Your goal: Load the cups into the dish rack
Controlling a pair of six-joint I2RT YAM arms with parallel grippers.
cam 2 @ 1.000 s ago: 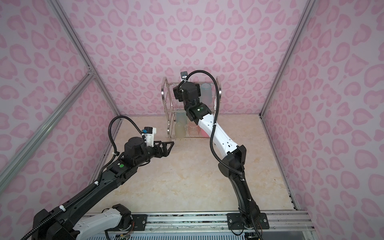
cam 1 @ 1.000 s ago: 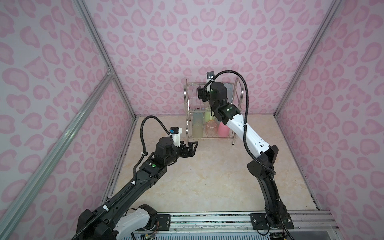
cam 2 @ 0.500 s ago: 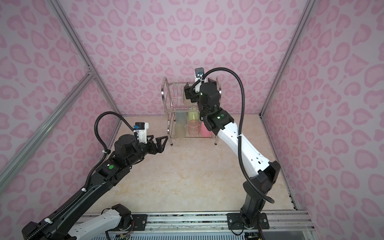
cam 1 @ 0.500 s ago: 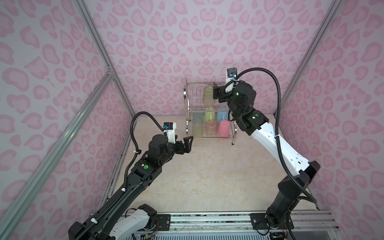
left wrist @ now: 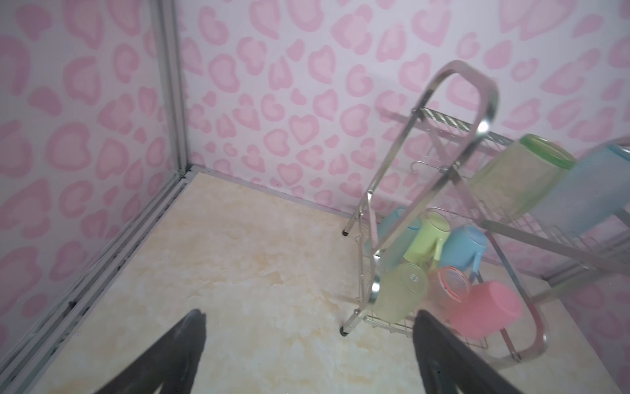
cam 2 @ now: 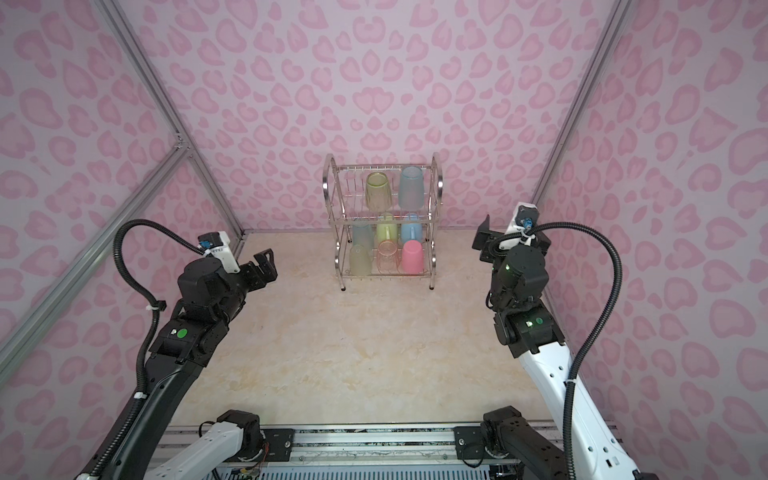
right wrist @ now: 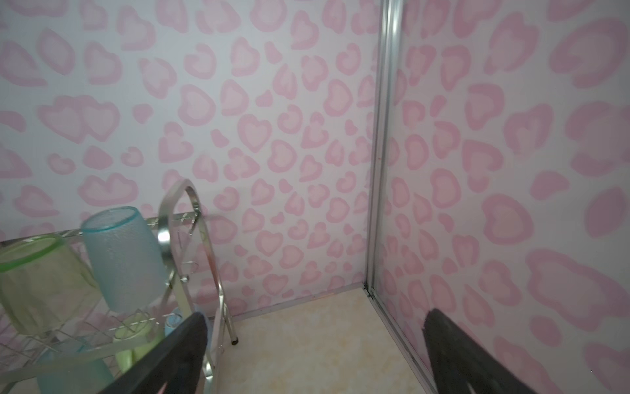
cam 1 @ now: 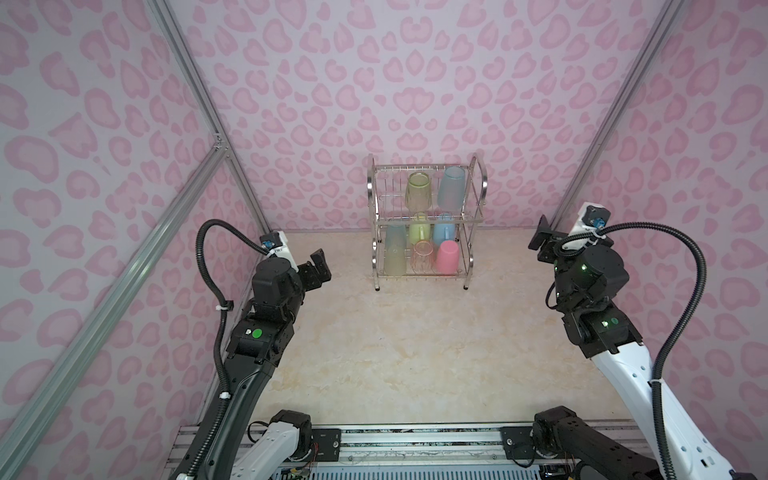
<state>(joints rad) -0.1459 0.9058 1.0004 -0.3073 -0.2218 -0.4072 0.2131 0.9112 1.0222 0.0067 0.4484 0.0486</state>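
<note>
The dish rack (cam 1: 482, 179) (cam 2: 437, 178) stands at the back middle of the floor in both top views. Its upper tier holds a yellow-green tumbler (cam 1: 419, 191) and a pale blue tumbler (cam 1: 452, 188), both upside down. On the lower tier are several cups, among them a green mug (cam 1: 418, 232), a blue mug (cam 1: 444, 231), an orange-pink tumbler (cam 1: 424, 260) and a pink tumbler (cam 1: 448, 257). My left gripper (cam 1: 318, 269) (left wrist: 310, 315) hangs open and empty, left of the rack. My right gripper (cam 1: 540, 243) (right wrist: 315, 314) is open and empty, right of it.
Pink heart-patterned walls with aluminium posts (cam 1: 208, 124) close in three sides. The marbled beige floor (cam 1: 415, 353) lies between the arms. A metal rail (cam 1: 415, 440) with both arm bases runs along the front edge.
My right arm has drawn back from the rack's upper tier to the right wall side. My left arm has pulled back and to the left. Both grippers stay open.
</note>
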